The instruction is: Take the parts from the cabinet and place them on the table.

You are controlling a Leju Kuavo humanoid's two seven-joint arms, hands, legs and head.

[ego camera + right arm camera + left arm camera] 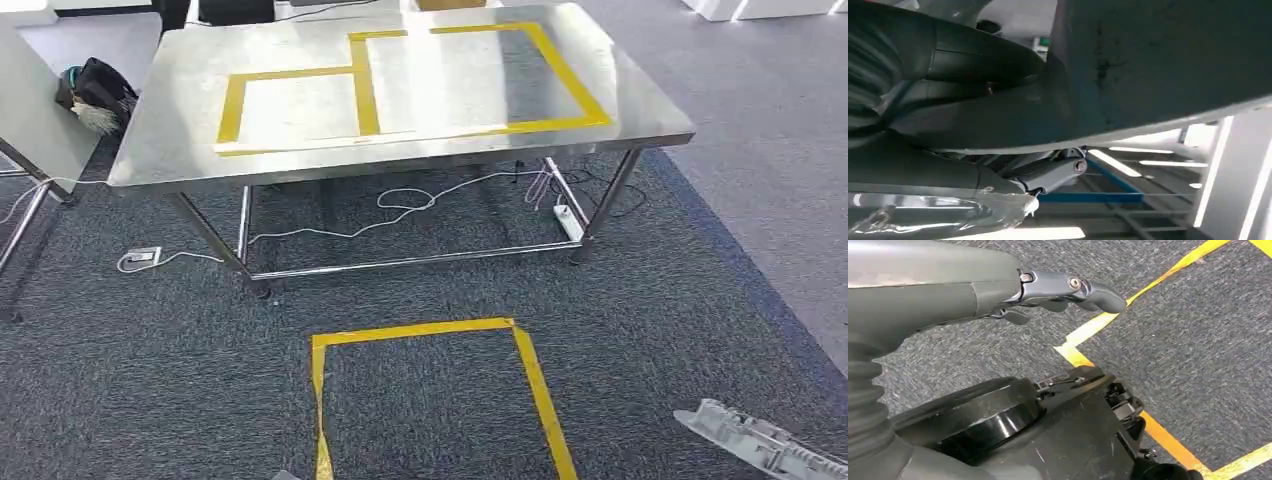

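A light grey ribbed plastic part juts into the head view at the lower right, above the carpet. In the right wrist view the same part is a broad grey slab, and my right hand grips it, thumb on one face and fingers on the other. My left hand hangs over the carpet with its fingers stretched out and nothing in it. The steel table stands ahead, with two yellow tape rectangles on its bare top.
A yellow tape square marks the carpet in front of the table. White cables and a power strip lie under it. A second steel table stands at the left, with a dark bundle beside it.
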